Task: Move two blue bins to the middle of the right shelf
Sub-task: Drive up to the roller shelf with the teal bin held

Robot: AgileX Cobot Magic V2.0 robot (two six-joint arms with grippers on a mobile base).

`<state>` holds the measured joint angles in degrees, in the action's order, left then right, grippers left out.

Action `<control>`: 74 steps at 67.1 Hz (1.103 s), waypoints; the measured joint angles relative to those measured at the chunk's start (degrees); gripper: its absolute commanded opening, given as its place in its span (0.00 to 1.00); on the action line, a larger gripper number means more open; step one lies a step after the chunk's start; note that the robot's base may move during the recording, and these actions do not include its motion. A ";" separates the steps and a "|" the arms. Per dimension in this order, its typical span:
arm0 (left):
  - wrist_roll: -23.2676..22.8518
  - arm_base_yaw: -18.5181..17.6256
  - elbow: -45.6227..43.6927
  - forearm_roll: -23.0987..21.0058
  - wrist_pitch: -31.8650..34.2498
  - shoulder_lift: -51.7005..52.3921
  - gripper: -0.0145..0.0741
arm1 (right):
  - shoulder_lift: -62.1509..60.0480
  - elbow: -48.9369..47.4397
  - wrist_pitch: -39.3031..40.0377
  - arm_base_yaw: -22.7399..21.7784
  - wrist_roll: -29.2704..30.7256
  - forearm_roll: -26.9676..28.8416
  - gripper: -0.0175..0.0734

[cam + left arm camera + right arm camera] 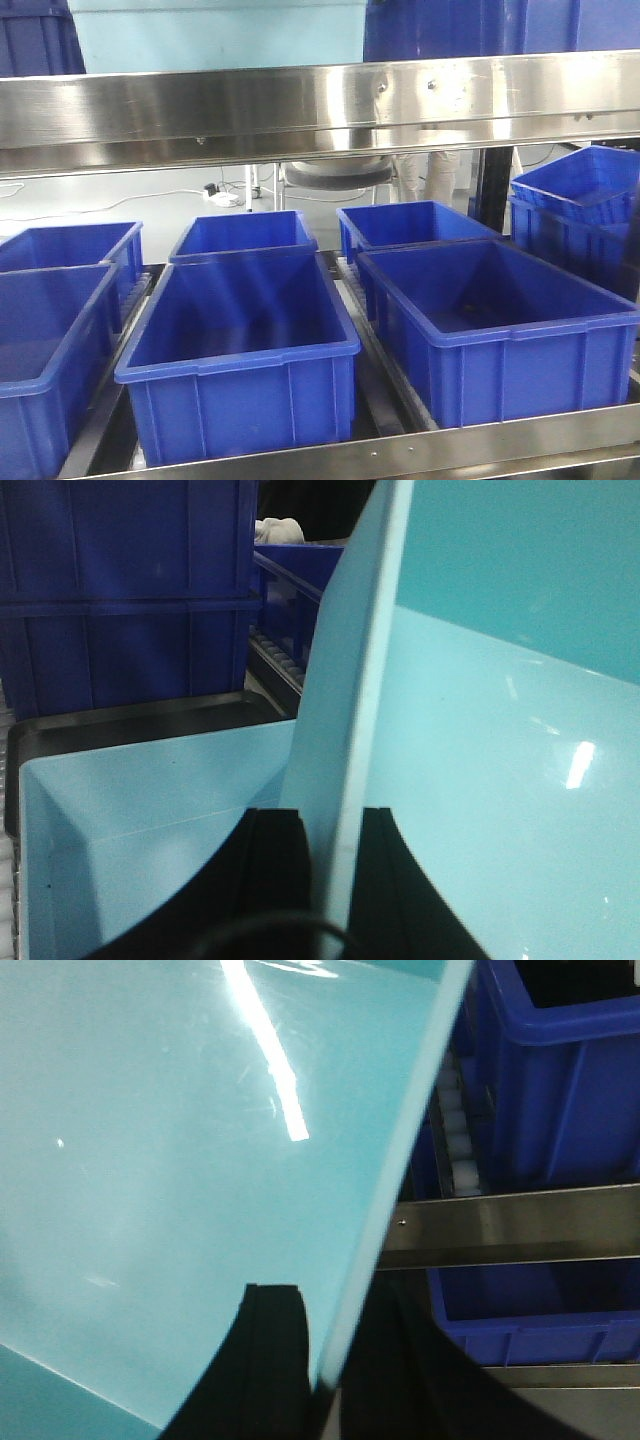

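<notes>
Both wrist views are filled by a bin that looks pale turquoise [480, 710] [180, 1160]. My left gripper [325, 820] is shut on its upright wall, one black finger on each side. My right gripper [330, 1305] is shut on another wall's edge the same way. In the front view neither gripper shows; a pale turquoise surface [215, 35] sits above the steel rail. Several royal-blue bins stand on the shelf below, among them a front middle one [240, 330] and a front right one [500, 320]. Which are the task's two blue bins cannot be told.
A wide steel shelf rail [320, 100] crosses the front view. More blue bins sit tilted at the far right [580, 200]. Stacked blue bins [130, 590] rise behind the held bin. A steel rail [520, 1225] and blue bins [560, 1060] lie to its right.
</notes>
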<state>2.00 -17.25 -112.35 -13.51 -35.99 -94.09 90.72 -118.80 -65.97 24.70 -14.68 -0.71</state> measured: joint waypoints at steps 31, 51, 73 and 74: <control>0.00 0.00 0.00 -0.11 0.00 0.00 0.04 | 0.00 0.00 -0.10 0.00 0.00 0.00 0.02; 0.00 0.00 0.00 -0.01 0.04 0.00 0.04 | 0.00 0.00 -0.10 0.00 0.00 0.00 0.02; 0.00 0.00 0.00 -0.01 0.13 0.00 0.04 | 0.00 0.00 -0.10 0.00 0.00 0.09 0.02; 0.00 0.00 0.00 -0.01 0.13 0.00 0.04 | 0.00 0.00 -0.10 0.00 0.00 0.09 0.02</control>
<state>2.00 -17.25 -112.35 -13.52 -35.85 -94.09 90.72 -118.80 -66.08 24.70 -14.68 -0.62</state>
